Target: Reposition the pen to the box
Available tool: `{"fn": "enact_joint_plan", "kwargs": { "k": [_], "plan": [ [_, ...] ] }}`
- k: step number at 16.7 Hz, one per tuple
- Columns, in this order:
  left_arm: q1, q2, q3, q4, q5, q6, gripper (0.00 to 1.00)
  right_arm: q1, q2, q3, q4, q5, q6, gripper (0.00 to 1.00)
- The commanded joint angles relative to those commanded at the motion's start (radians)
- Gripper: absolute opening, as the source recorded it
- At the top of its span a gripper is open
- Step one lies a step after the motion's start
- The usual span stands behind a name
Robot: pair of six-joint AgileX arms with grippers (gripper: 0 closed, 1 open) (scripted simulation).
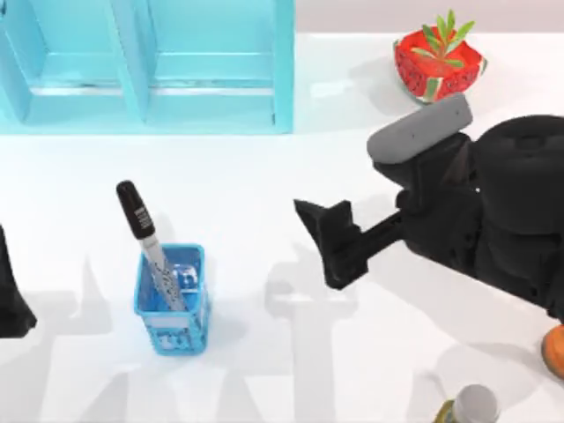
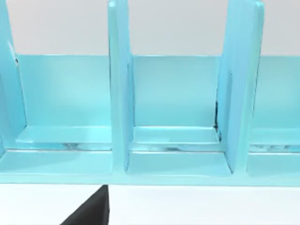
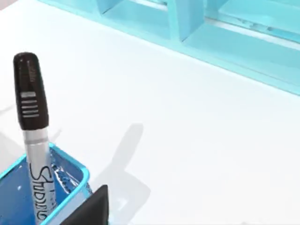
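One pen (image 1: 147, 247) stands tilted in the blue basket (image 1: 173, 304), black cap up and leaning far-left, barrel end down inside; left-centre of the table (image 1: 264, 185). Right wrist view: pen (image 3: 33, 140) in the basket's (image 3: 70, 187) corner. Right gripper (image 1: 328, 242) hovers right of the basket, well apart from the pen, holding nothing; can't tell whether its fingers are apart or together. Left arm (image 1: 13, 295) parked at the left edge, gripper state can't tell. Light-blue shelf unit (image 1: 145, 66) far-left. Red planter (image 1: 438, 62) far-right. Jar (image 1: 471, 405) near-right edge.
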Motion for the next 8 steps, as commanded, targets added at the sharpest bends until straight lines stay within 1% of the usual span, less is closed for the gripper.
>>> {"fn": "enact_joint_plan", "kwargs": {
  "k": [4,8],
  "plan": [
    [0.0,0.0,0.0,0.0,0.0,0.0,1.0,0.159,0.273,0.148,0.044,0.005,0.037,1.0],
    [0.0,0.0,0.0,0.0,0.0,0.0,1.0,0.232,0.404,0.211,0.052,0.012,0.071,1.0]
  ]
}}
